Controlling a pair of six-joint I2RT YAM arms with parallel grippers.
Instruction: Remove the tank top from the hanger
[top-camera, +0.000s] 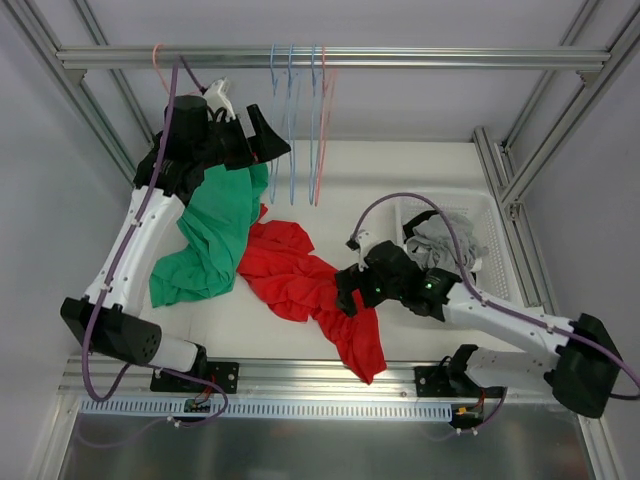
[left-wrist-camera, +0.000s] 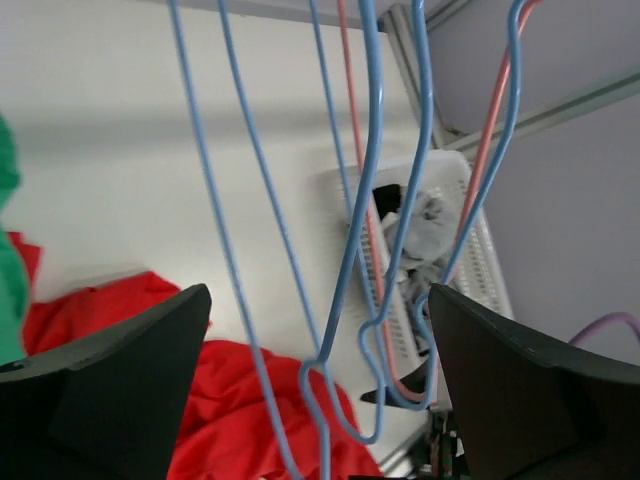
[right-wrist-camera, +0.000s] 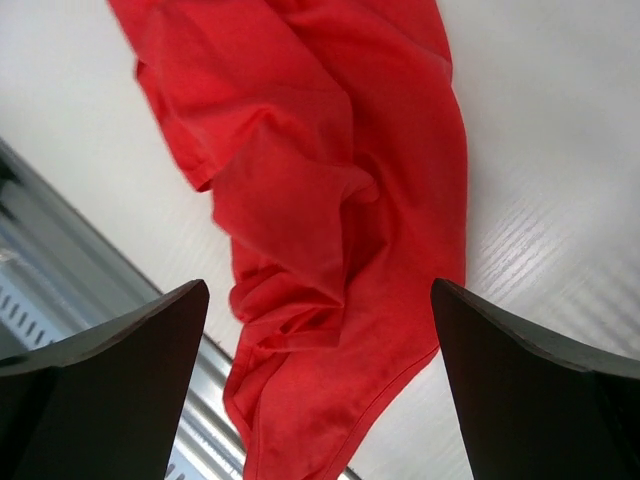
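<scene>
**Item 1. Red garment**: soft knit, matte, heavily creased and bunched. It lay flat on the white table, off any hanger. Its long axis ran from 11 o'clock to 5 o'clock, and the narrow end reached the near table edge. The folds hid its cut.

**Item 2. Green garment**: the same limp knit, crumpled. It lay on the table partly under the left arm and touched the red one at its 3 o'clock side. Its long axis ran from 1 o'clock to 7 o'clock. Which of the two was the tank top could not be told.

**Item 3. Hangers**: thin blue wire hangers and a salmon hanger, all bare. They hung from the aluminium rail at 12 o'clock.

**Item 4. Left gripper**: black, with wedge-shaped fingers spread wide and nothing between them. It was raised just beside the blue hangers.

**Item 5. Right gripper**: fingers parted and empty, poised above the red garment's narrow end.

**Item 6. White slatted basket**: at 3 o'clock, holding grey cloth
</scene>
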